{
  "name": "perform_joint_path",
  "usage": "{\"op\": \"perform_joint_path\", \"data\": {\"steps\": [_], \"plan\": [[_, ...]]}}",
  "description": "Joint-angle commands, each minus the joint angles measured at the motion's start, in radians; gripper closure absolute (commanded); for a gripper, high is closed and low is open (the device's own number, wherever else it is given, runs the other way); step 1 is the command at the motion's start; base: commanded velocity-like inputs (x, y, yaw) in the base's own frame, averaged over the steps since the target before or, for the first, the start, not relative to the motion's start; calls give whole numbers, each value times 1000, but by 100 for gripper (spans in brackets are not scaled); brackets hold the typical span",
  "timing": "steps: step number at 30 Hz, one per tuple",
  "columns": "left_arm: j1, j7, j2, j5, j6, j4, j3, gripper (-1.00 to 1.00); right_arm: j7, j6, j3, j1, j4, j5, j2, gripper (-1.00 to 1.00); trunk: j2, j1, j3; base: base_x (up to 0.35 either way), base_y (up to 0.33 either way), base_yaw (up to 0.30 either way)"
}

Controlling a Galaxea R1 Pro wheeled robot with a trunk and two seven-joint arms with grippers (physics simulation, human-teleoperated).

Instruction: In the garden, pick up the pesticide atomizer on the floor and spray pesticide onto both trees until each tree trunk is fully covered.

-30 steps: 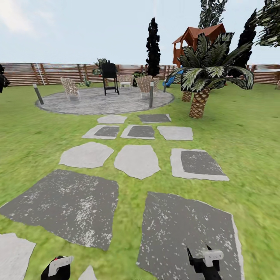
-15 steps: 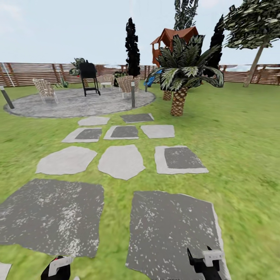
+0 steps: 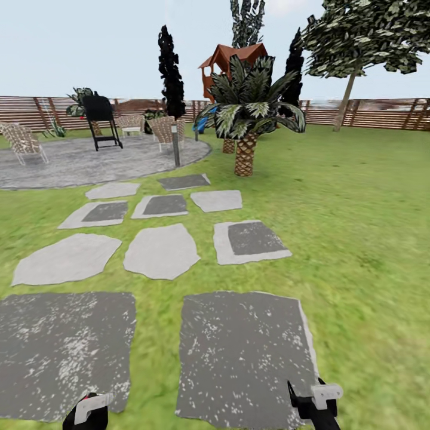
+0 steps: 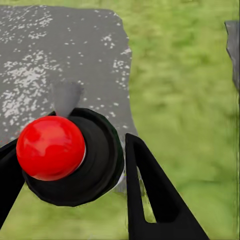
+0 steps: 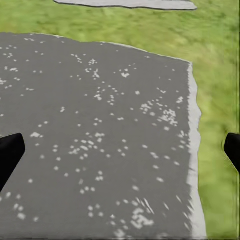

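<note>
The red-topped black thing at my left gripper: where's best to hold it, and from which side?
Grip the black round body beneath the red knob, one finger on each opposite side, coming in side-on. The knob is a smooth ball and would likely slip. The left gripper straddles the body that way now.

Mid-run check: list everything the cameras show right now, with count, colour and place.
Stepping stones: about ten, grey, across the lawn ahead.
Round paved patio: one, grey, far left.
Wicker chairs: three, pale, on patio.
Grill: one, black, on patio.
Palms: two, centre.
Slim black trees: two, beyond the patio and palms.
Leafy grey-green tree: one, far right.
Playhouse: one, red-brown, behind palms.
Slatted fence: brown, background.
Red-knobbed black object: one, between left gripper fingers.
Right gripper: open, above stone.
</note>
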Motion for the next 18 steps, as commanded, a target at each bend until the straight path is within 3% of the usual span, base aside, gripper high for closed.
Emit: {"op": "perform_joint_path", "data": {"steps": [1, 12, 18], "plan": [[0, 1, 0, 8, -3, 0, -3, 100, 0, -3, -1, -1, 1, 5, 0, -100, 0, 0, -1, 0, 0, -300], [0, 1, 0, 8, -3, 0, -3, 100, 0, -3, -1, -1, 1, 5, 0, -100, 0, 0, -1, 0, -4, -300], [0, 1, -1, 7, -3, 0, -4, 100, 0, -3, -1, -1, 1, 5, 0, -100, 0, 0, -1, 0, -203, -300]]}}
